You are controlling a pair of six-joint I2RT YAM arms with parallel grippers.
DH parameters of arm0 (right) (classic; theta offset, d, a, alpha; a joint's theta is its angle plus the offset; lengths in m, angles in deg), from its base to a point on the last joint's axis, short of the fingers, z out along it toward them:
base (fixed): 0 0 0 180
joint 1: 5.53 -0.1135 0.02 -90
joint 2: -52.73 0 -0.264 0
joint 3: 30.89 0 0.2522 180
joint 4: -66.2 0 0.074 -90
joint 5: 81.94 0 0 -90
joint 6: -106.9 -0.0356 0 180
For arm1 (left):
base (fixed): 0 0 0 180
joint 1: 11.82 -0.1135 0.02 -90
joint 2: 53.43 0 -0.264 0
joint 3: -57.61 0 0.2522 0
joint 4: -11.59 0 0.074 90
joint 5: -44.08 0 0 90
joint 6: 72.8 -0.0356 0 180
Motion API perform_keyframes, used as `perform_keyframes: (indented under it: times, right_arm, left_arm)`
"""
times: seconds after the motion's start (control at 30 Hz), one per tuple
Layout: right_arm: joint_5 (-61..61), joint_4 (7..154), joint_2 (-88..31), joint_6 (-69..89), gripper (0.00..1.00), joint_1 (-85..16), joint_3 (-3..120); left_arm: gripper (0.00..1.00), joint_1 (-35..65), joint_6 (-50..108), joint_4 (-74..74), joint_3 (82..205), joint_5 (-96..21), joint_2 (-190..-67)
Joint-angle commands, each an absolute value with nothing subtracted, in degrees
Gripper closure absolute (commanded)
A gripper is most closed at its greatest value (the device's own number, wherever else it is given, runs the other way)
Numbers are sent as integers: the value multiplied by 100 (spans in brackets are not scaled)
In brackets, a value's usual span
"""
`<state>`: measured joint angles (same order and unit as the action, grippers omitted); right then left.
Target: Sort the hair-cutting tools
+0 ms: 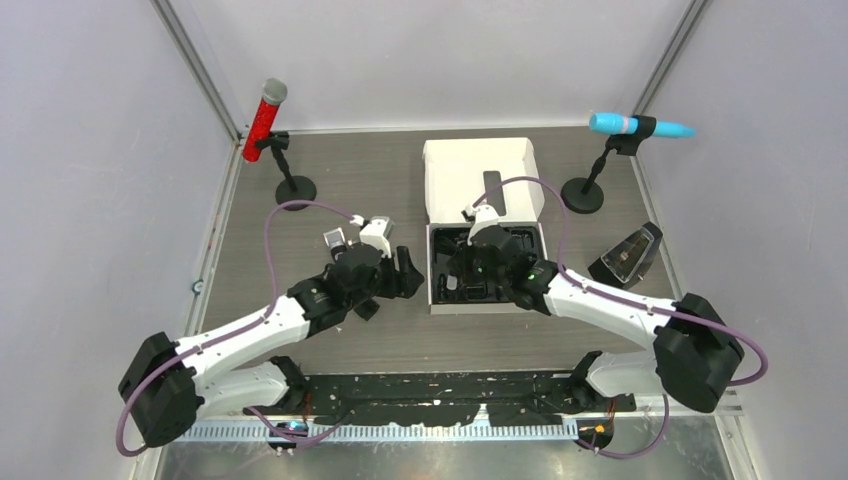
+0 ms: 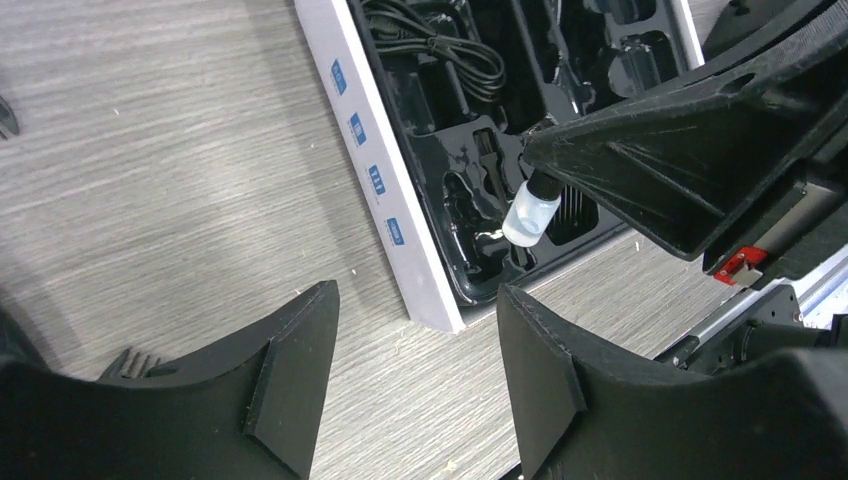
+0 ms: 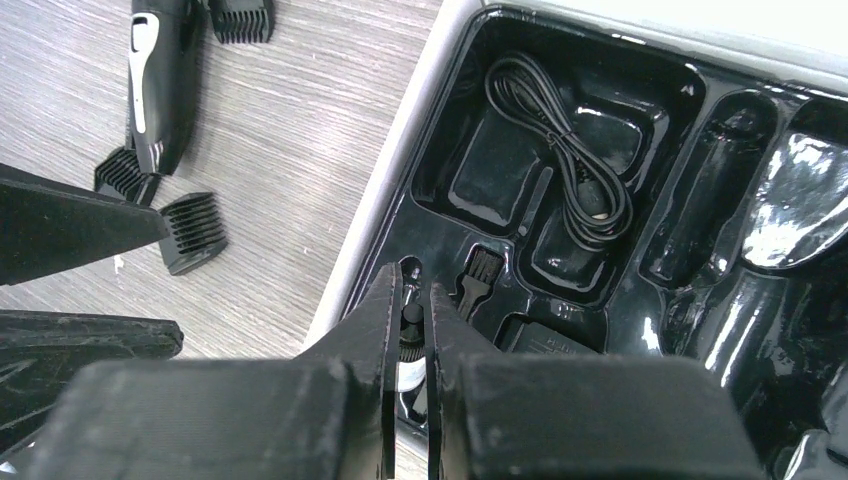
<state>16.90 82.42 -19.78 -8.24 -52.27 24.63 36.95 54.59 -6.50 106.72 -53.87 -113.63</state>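
Clipper (image 3: 160, 80) (tabletop) left of right gripper (image 3: 413, 292)

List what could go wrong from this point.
1. The right hand pinches the bottle by its top only, so it could slip and land in the wrong pocket of the tray.
2. The open left hand hovers at the box edge, close to the right hand, so the arms could bump.
3. A comb lies right by the clipper; grabbing one may shove the other.
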Motion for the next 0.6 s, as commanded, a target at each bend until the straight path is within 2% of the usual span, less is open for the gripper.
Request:
perform_keyframes:
  times: [0.0, 0.3, 0.57]
  right_arm:
    - [1556, 7570, -2162, -753, 95, -5211, 2394]
    - [1270, 7409, -2452, -872, 95, -5211, 2346]
    - [1105, 7390, -2607, -916, 95, -5211, 2293]
  left_arm:
    - [39, 3635, 5872, -571, 10600, -5263, -11618]
    - [44, 3635, 6297, -251, 10649, -4760, -12397]
    - [52, 3639, 6516, 201, 10670, -4318, -12826]
